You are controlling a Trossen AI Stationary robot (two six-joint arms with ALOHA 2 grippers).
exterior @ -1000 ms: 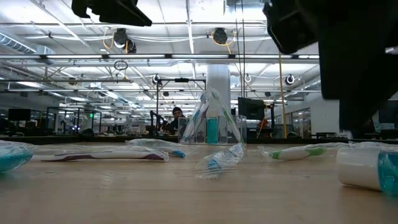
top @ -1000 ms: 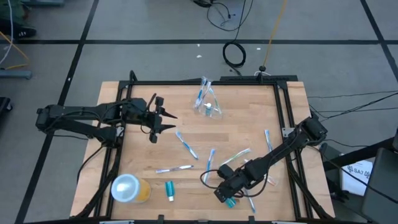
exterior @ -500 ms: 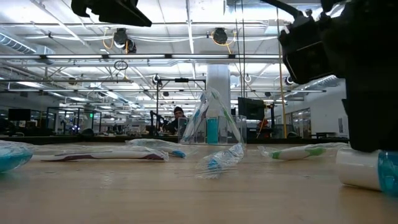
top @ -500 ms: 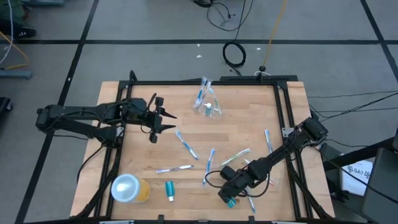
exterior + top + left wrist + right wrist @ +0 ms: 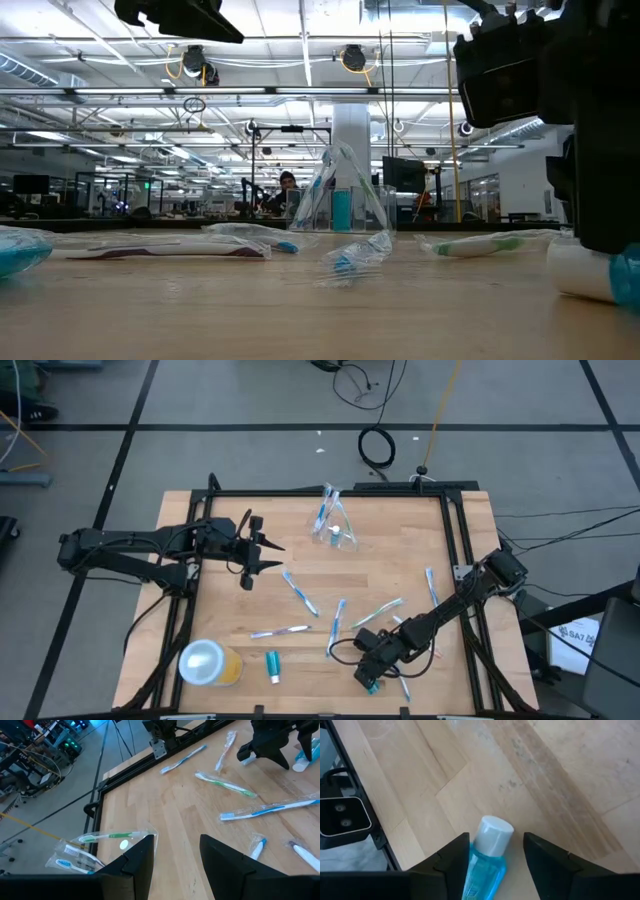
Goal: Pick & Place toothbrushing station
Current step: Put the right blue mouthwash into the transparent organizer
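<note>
Right gripper low at table's near edge, jaws open astride a teal tube lying flat. Left gripper hovering apart, jaws parted, empty. Cup far side.

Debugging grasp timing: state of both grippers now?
Left gripper: open, empty, above the table.
Right gripper: open, fingers either side of a teal tube, not clamped.

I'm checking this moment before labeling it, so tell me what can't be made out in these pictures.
- Right gripper on the teal tube: right wrist view cuts off the tube's lower end, so contact is unclear.
- Same tube, high view: the right arm covers most of it.
- Clear cup: wrapped toothbrushes overlap; count unclear.
- Left gripper: nothing between its fingers, but the high view is too small for gap width.
</note>
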